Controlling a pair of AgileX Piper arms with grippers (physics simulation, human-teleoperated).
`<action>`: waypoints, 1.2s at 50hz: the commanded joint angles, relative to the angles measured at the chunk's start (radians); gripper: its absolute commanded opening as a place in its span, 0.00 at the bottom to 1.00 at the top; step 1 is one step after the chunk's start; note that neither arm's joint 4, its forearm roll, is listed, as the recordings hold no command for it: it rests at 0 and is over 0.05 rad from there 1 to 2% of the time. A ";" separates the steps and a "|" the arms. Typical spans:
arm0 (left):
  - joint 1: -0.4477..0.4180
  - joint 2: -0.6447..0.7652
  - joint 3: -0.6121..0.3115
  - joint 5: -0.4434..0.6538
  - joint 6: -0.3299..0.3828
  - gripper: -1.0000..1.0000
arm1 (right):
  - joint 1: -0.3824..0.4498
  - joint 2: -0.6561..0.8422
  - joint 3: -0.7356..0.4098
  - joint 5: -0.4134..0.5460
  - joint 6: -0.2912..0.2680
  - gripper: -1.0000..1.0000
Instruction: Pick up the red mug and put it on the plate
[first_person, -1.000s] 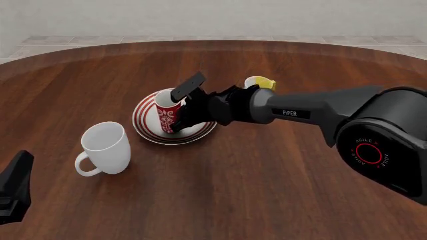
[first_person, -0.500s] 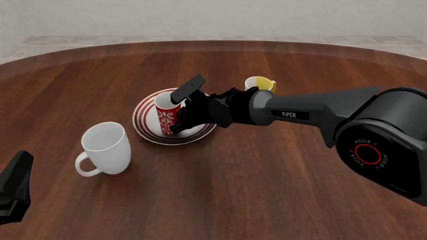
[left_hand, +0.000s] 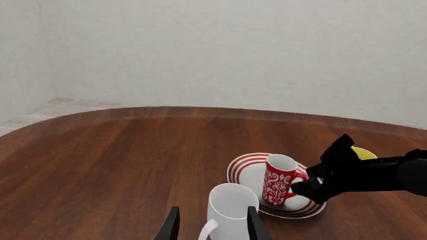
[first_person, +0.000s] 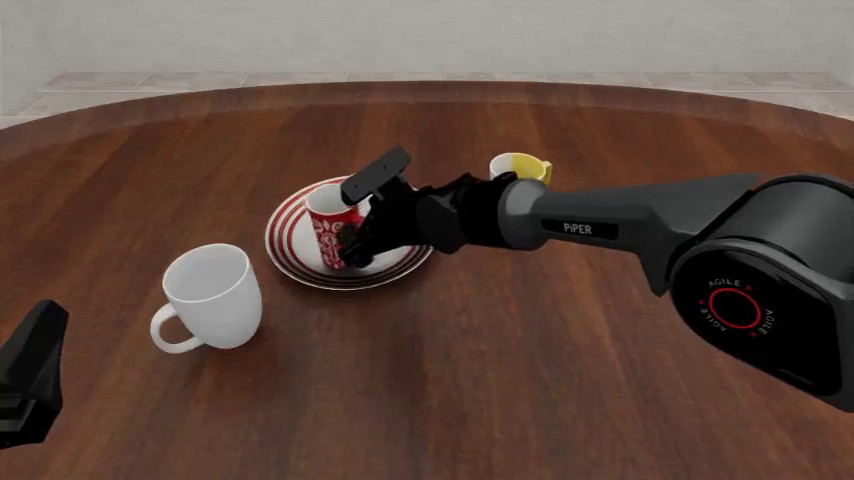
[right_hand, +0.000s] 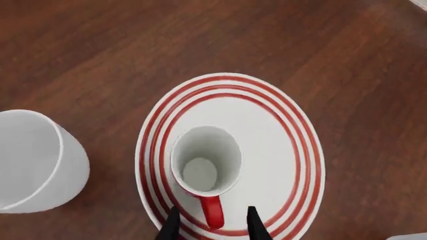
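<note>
Where dark wood table (first_person: 507, 380) meets pale wall, red mug (first_person: 332, 228) upright on plate (first_person: 287, 238), right gripper (right_hand: 211, 225) fingers apart astride handle, left gripper (left_hand: 211, 231) open.

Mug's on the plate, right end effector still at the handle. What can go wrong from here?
1. In the right wrist view the handle sits between the right end effector fingers; a sideways retreat may snag it and tip the tall, narrow red mug.
2. The mug stands off-centre on the plate, so a drag could slide it toward the rim.
3. The white mug stands close by.
</note>
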 joint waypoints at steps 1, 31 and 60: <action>0.001 0.004 0.002 -0.005 -0.004 1.00 | -0.008 0.002 -0.018 0.005 0.022 1.00; 0.000 -0.014 -0.022 0.027 0.001 1.00 | 0.010 -0.223 0.158 -0.011 0.055 1.00; -0.008 -0.020 -0.018 0.017 0.024 1.00 | -0.051 -0.894 0.636 -0.006 0.038 1.00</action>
